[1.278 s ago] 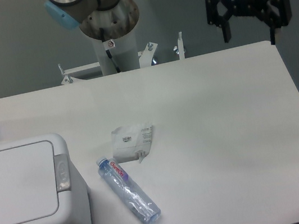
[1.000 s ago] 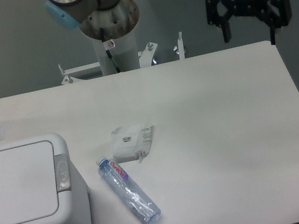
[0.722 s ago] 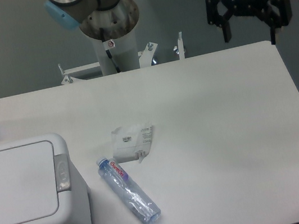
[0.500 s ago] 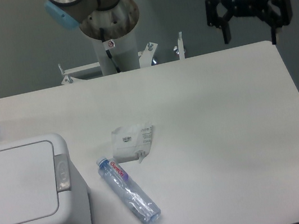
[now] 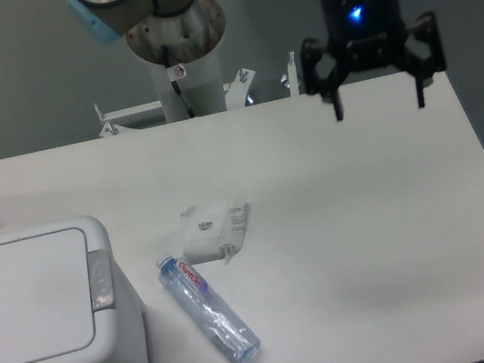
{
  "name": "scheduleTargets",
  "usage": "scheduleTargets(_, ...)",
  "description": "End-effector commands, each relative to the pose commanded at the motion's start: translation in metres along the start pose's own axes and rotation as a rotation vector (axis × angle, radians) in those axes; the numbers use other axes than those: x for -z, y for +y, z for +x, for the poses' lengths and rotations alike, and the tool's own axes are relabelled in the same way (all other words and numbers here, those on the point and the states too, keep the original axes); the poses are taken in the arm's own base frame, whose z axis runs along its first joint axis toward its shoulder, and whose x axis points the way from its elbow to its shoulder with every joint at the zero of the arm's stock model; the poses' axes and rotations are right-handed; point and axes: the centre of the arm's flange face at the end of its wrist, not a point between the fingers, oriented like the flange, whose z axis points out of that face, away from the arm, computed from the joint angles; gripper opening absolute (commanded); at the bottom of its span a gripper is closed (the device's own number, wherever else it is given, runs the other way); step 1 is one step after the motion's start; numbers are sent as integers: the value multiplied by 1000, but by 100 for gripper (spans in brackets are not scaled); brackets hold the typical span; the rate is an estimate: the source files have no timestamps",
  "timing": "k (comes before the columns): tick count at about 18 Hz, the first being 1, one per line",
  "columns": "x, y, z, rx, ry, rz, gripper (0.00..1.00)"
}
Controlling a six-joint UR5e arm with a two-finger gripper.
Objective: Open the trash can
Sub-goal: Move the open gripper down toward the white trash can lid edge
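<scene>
"What do you see on the camera?"

"My gripper (image 5: 380, 109) is at the upper right of the frame, fingers spread wide, holding nothing. The trash can (image 5: 47, 318) sits at the lower left on the tabletop (image 5: 372, 244), lid shut."

"Anything else?"

"A clear bottle (image 5: 209, 310) lies just beside the trash can. A crumpled wrapper (image 5: 216, 230) is near it."

I see a white trash can (image 5: 33, 316) with a grey tab (image 5: 100, 279), a black gripper (image 5: 380, 109) lit blue, and a clear bottle (image 5: 209, 310) with a red-lettered label.
</scene>
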Motion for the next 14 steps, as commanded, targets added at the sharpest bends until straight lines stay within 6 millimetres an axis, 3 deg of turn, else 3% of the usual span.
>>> scheduleTargets(4,-19,-22,54,92,60,-11,100)
scheduleTargets(8,-29,-41,93,194,146,41,100)
scheduleTargets(11,-33,-49,104,312,257,79,100)
scheduleTargets(14,-39,-52,123,325,318,71,100)
